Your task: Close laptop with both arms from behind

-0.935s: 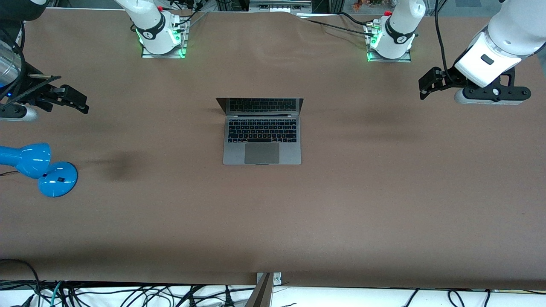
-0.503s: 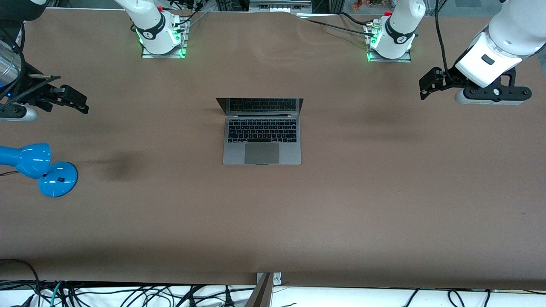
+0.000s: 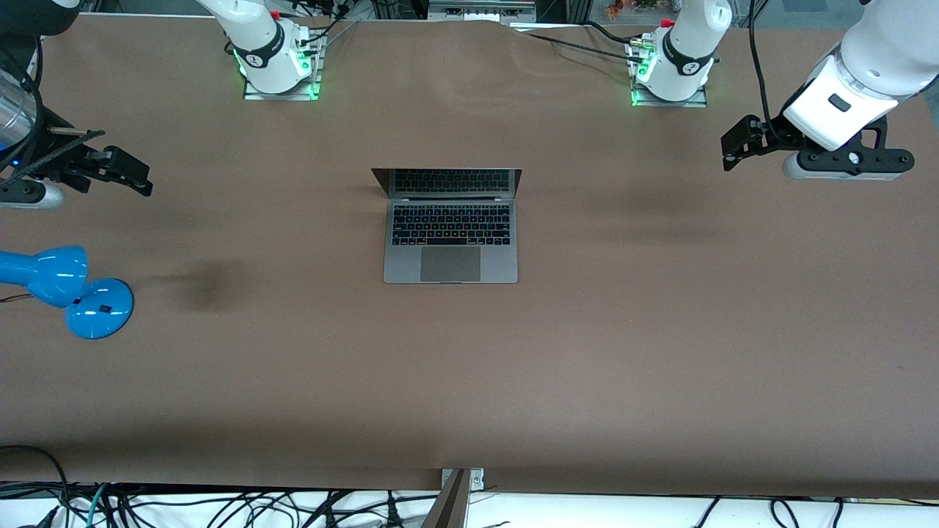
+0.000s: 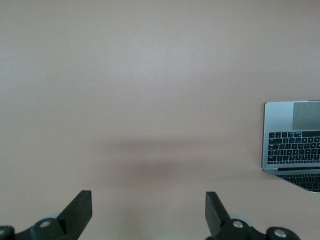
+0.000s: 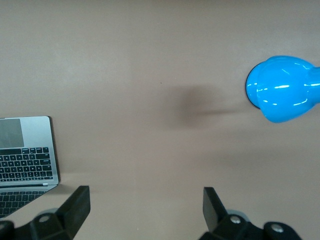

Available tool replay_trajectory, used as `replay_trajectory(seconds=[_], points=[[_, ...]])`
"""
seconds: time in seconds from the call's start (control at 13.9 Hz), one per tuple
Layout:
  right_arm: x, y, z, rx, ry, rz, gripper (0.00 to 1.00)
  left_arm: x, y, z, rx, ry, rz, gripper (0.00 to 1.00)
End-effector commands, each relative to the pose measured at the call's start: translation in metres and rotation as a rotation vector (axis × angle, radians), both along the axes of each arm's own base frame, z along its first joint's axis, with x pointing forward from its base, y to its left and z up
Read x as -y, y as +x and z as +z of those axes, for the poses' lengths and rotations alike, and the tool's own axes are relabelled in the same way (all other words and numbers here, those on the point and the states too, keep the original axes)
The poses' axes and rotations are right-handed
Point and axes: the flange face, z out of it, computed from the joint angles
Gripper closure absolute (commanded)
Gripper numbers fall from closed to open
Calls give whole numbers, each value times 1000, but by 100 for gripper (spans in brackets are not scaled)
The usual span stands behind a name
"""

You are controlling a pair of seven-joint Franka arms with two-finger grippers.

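Note:
The space-grey laptop (image 3: 450,242) lies open at the middle of the brown table, its screen (image 3: 447,182) raised on the side toward the arm bases. Part of it shows in the left wrist view (image 4: 295,142) and in the right wrist view (image 5: 25,160). My left gripper (image 3: 736,143) is open and empty, up over the table at the left arm's end, well apart from the laptop. My right gripper (image 3: 132,174) is open and empty, up over the table at the right arm's end. In the wrist views each gripper's fingers (image 4: 80,210) (image 5: 75,207) stand wide apart over bare table.
A blue desk lamp (image 3: 70,290) stands at the right arm's end of the table, nearer the front camera than the right gripper; it also shows in the right wrist view (image 5: 282,89). The arm bases (image 3: 279,66) (image 3: 671,70) stand along the table's back edge. Cables hang below the table's near edge.

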Motion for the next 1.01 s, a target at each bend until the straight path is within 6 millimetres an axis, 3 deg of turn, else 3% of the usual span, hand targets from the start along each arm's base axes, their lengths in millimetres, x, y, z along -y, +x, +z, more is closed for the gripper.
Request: replay_trajectory(seconds=[0.0, 0.36, 0.93], points=[[1, -3, 4, 12, -8, 8, 0, 1, -9, 7, -4, -10, -20, 0], [1, -3, 4, 12, -8, 8, 0, 18, -13, 9, -7, -8, -34, 0], [1, -3, 4, 12, -8, 8, 0, 115, -44, -2, -40, 26, -3, 0]])
